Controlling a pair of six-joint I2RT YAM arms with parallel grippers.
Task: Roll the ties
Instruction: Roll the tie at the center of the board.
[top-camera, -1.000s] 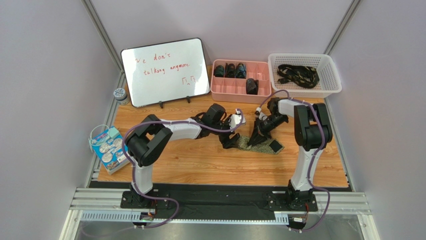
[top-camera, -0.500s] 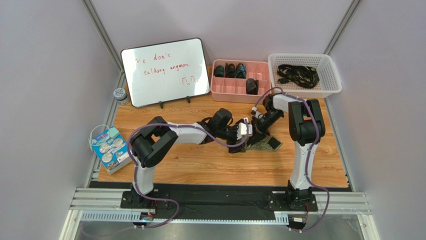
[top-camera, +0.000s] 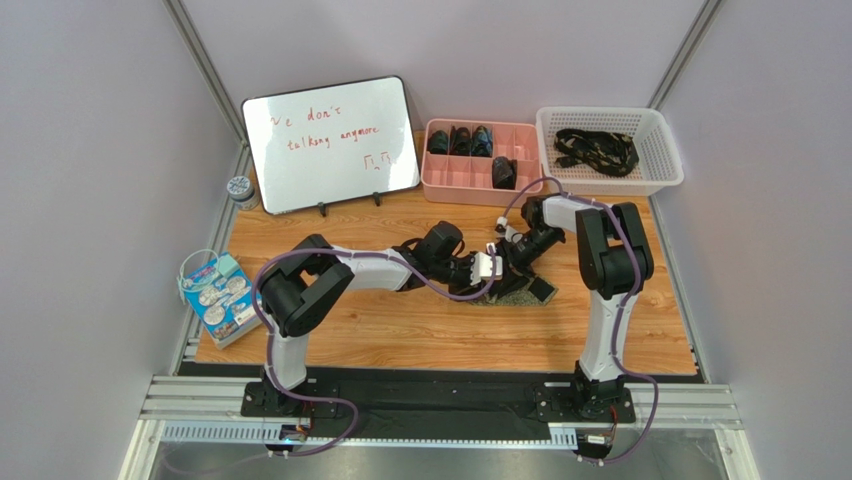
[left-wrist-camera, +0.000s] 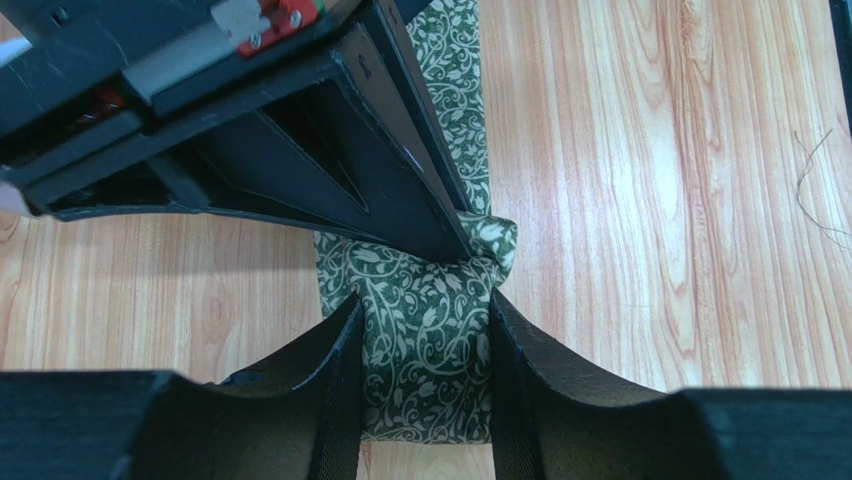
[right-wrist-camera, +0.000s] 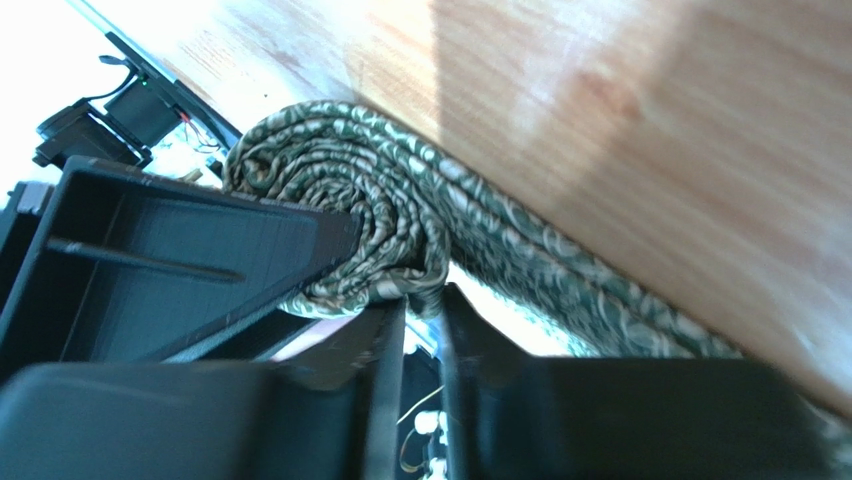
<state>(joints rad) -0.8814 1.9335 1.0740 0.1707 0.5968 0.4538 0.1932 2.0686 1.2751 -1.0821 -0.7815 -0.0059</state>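
Note:
An olive-green tie (top-camera: 512, 296) with a pale vine pattern lies mid-table, its black end (top-camera: 541, 290) to the right. Part of it is rolled up. In the left wrist view my left gripper (left-wrist-camera: 425, 305) is shut on this roll (left-wrist-camera: 425, 365), one finger pressing each side. My right gripper's finger (left-wrist-camera: 330, 150) comes down from above, its tip on the roll's top. In the right wrist view the roll (right-wrist-camera: 340, 180) sits at the tips of my right gripper (right-wrist-camera: 423, 295), whose jaws stand a narrow slit apart. In the top view the left gripper (top-camera: 497, 268) and the right gripper (top-camera: 513, 254) meet over the tie.
A pink divided tray (top-camera: 470, 182) at the back holds several dark rolled ties. A white basket (top-camera: 668, 160) at the back right holds loose dark patterned ties (top-camera: 597, 148). A whiteboard (top-camera: 335, 140) stands at the back left, with a small tin (top-camera: 240, 187) and a packet (top-camera: 215, 295) on the left.
My left arm has reached right to the roll and its jaws have closed in on it. The right gripper has stayed nearly in place, and its jaws have parted a little.

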